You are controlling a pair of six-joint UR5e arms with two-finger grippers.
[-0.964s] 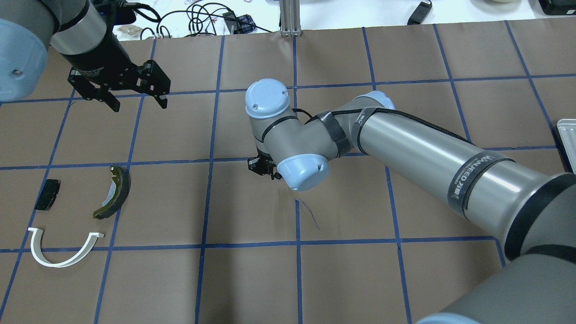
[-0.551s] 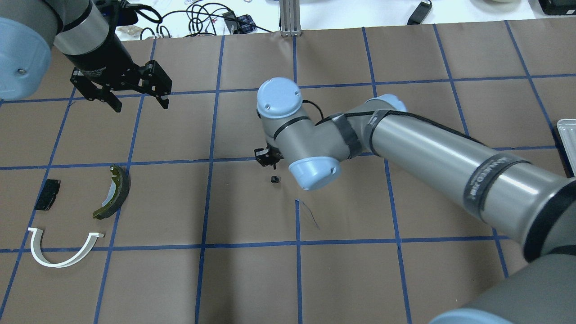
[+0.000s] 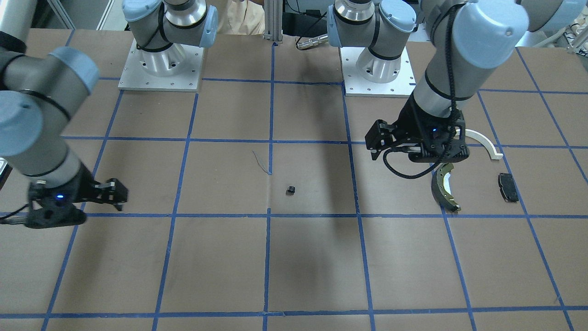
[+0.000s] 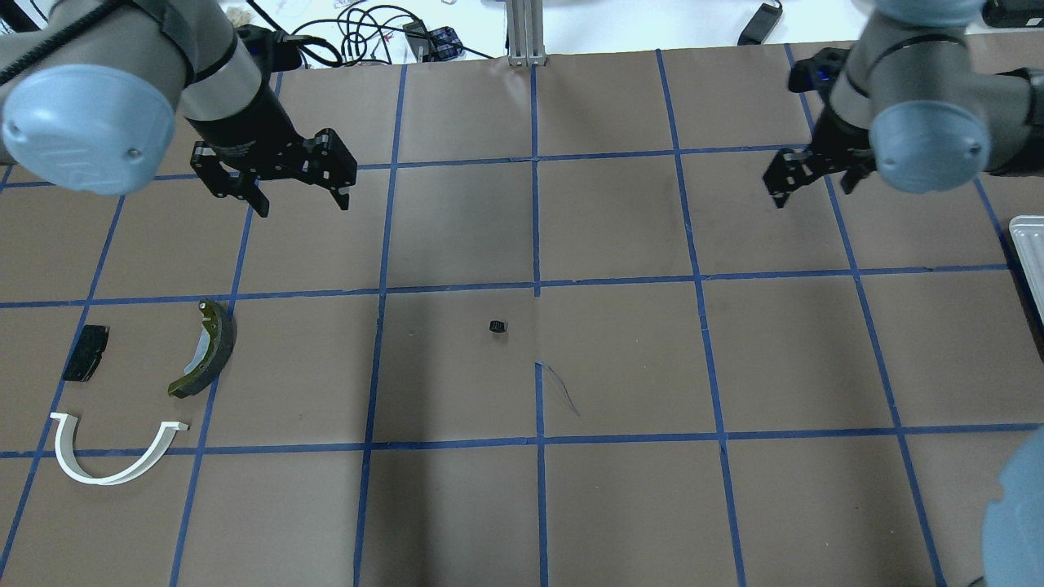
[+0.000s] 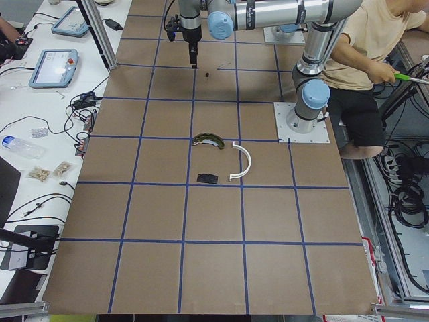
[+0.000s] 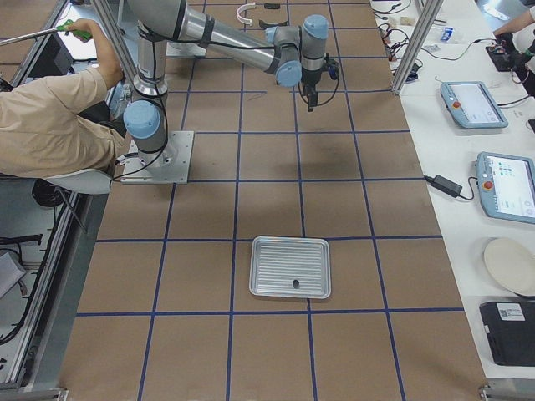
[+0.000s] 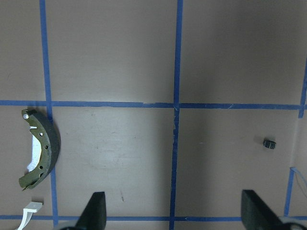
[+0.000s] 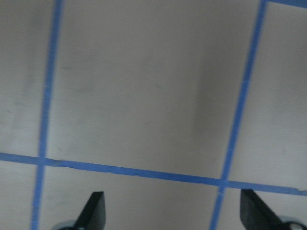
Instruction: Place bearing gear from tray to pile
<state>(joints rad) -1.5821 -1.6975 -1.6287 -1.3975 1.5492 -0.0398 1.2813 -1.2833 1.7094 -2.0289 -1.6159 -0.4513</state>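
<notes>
Clearly the bearing gear [image 4: 498, 327] is off the tray [image 6: 276, 261] but not yet with the pile. It sits alone on the brown surface [image 4: 620, 505], a small dark ring near the middle, just beside a blue tape line. It is well apart from the olive brake shoe [image 4: 208, 349], the white plastic arch [image 4: 102, 480] and the black pad [image 4: 86, 352].

Both claws are released and carry nothing. The left claw [image 4: 302, 204] hangs with its fingers spread above the surface, on the far side of the brake shoe. Its wrist view shows the gear off towards the right edge, beyond one fingertip. The right claw [image 4: 809, 189] hovers far over on the tray's side, and its wrist view shows only bare paper and tape between its parted fingers.

The step in hand looks like a pickup by the left arm, which is nearer the pile. To do it well, the left claw should first travel sideways until the gear is centred between the fingers. Only then should it come straight down. The part is tiny and low, so the fingertips need to go almost to the paper without scraping it, and the squeeze should be square across the ring so it does not squirt out. For the set-down, a bare spot near the brake shoe suits best, reached without nudging the shoe.
</notes>
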